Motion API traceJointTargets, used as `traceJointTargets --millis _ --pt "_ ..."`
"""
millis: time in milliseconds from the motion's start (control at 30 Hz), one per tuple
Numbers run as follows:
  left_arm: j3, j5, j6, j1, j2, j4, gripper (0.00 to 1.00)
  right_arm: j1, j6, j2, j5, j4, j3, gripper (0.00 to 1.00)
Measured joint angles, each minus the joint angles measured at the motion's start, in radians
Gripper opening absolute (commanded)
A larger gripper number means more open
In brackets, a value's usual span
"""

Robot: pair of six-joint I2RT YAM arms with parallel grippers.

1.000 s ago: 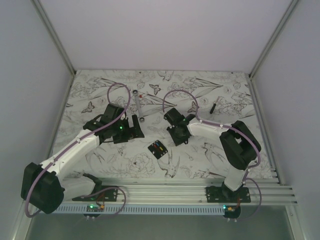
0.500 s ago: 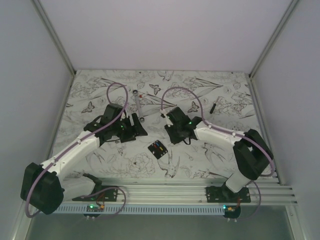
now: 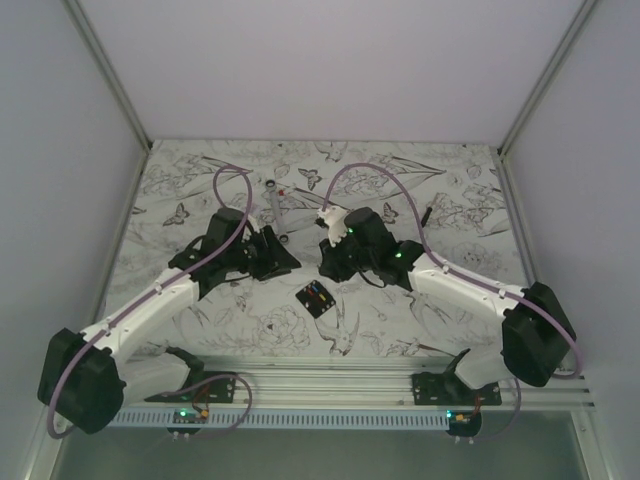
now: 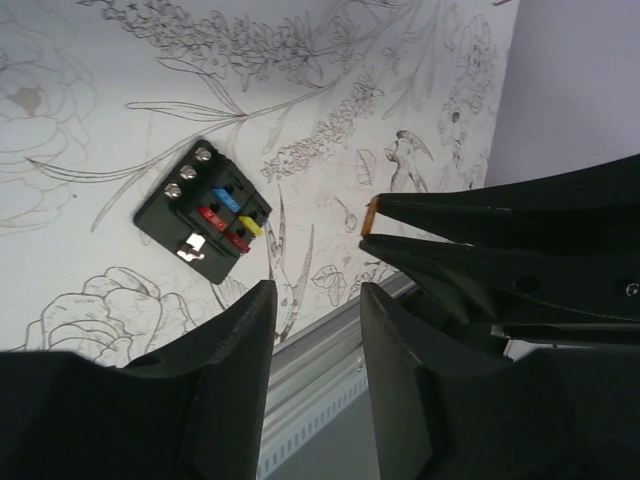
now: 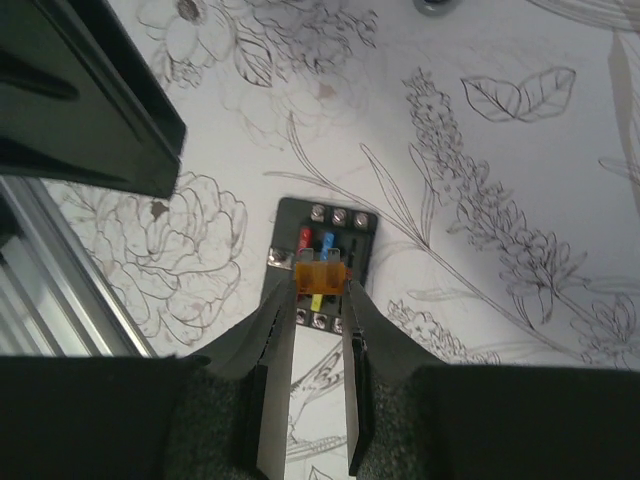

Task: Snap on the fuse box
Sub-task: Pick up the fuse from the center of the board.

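Your right end effector is clenched on a small orange fuse, which its wrist view shows right over the fuse box. That box lies flat near the middle of the desk, at about 7 o'clock from the right end effector. At the box's 10 o'clock, your left end effector is released and empty.

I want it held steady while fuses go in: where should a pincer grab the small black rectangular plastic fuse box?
The small black rectangular plastic fuse box lies flat, face up. Probably best: come straight down and pinch its two long side walls; fuses and screws crowd the top face.
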Motion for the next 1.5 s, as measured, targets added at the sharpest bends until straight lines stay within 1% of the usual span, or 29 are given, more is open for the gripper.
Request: traceJointTargets --millis 200,367,533,800,1100,1200,1333,1400,1500 --pt "-0.001 0.006 -0.028 -0.037 -0.018 0.037 0.36 0.012 0.0 -0.001 -0.066 0.061 -0.012 0.17" --pt "-0.001 0.005 -0.04 -0.056 -0.017 0.05 0.34 0.021 0.0 -0.001 -0.094 0.089 -0.013 0.18" --pt "0.0 0.005 -0.045 -0.075 0.002 0.053 0.33 0.027 0.0 -0.001 -0.106 0.105 -0.014 0.17" --pt "0.008 -0.006 -0.045 -0.097 0.044 0.053 0.26 0.028 0.0 -0.001 -0.103 0.105 -0.023 0.17" --pt "0.01 -0.038 -0.049 -0.097 0.045 0.054 0.24 0.032 0.001 -0.001 -0.121 0.123 -0.024 0.17" --pt "0.01 -0.05 -0.051 -0.097 0.045 0.054 0.19 0.032 0.001 -0.001 -0.123 0.129 -0.024 0.17" --pt "0.01 -0.051 -0.056 -0.097 0.045 0.058 0.09 0.032 0.001 -0.001 -0.123 0.135 -0.025 0.17" --pt "0.01 -0.051 -0.057 -0.098 0.045 0.06 0.0 0.032 0.003 -0.001 -0.123 0.14 -0.029 0.17" --pt "0.01 -0.05 -0.059 -0.101 0.045 0.061 0.0 0.032 0.004 -0.001 -0.124 0.143 -0.032 0.18"
